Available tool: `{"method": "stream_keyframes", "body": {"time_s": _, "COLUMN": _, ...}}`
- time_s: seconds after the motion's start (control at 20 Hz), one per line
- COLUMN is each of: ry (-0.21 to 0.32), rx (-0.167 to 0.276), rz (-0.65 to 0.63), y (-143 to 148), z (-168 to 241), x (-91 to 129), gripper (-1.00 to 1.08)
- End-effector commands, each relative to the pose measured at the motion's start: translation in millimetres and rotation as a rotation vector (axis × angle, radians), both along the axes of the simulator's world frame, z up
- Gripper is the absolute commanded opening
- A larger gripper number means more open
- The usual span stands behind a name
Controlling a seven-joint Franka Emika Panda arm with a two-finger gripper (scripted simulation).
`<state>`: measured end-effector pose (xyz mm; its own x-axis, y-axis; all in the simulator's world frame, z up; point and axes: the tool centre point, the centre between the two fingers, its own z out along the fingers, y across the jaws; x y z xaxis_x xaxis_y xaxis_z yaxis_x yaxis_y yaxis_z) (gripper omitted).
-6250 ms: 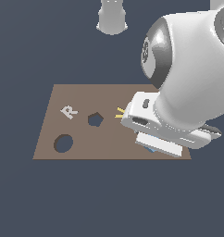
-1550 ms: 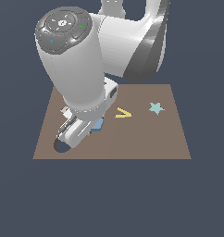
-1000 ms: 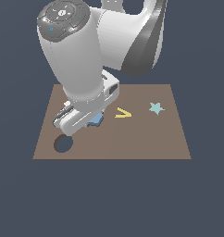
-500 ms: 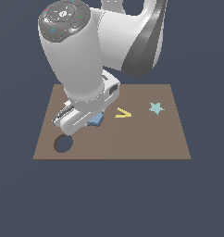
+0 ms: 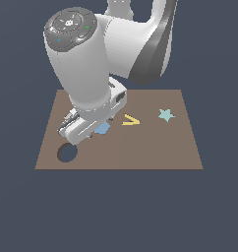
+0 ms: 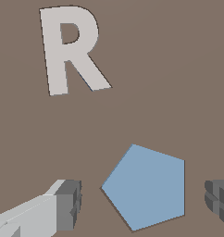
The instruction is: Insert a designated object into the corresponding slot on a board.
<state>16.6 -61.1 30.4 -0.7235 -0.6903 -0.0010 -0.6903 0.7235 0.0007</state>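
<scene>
The pentagon block (image 6: 147,186) lies flat on the board (image 5: 155,147), a smooth light-blue piece with five straight edges; in the wrist view its outline is whole and a thin dark rim of the cutout shows around it, so it sits in the slot. The board is a flat brown rectangle with a matte face. Its strip along the near edge and its corner on the exterior view's right are open. The white arm (image 5: 86,74) covers much of the half on the exterior view's left. A dark round hole (image 5: 67,153) sits near the corner there. A pale letter R (image 6: 70,48) lies flush in the board beside the block. A yellow V (image 5: 131,120) and a teal star (image 5: 165,115) lie apart on the other half. The hand (image 6: 144,203) is spread wide, its grey fingers (image 6: 67,206) standing clear of the block on either side, gripping nothing.
</scene>
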Motion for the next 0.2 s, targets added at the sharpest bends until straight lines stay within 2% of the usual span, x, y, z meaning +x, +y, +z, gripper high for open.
{"method": "stream_keyframes", "body": {"time_s": 0.0, "ry": 0.0, "rx": 0.0, "rz": 0.0, "y": 0.0, "z": 0.0, "x": 0.1, "gripper": 1.0}}
{"method": "stream_keyframes", "body": {"time_s": 0.15, "ry": 0.0, "rx": 0.0, "rz": 0.0, "y": 0.0, "z": 0.0, "x": 0.1, "gripper": 1.0}}
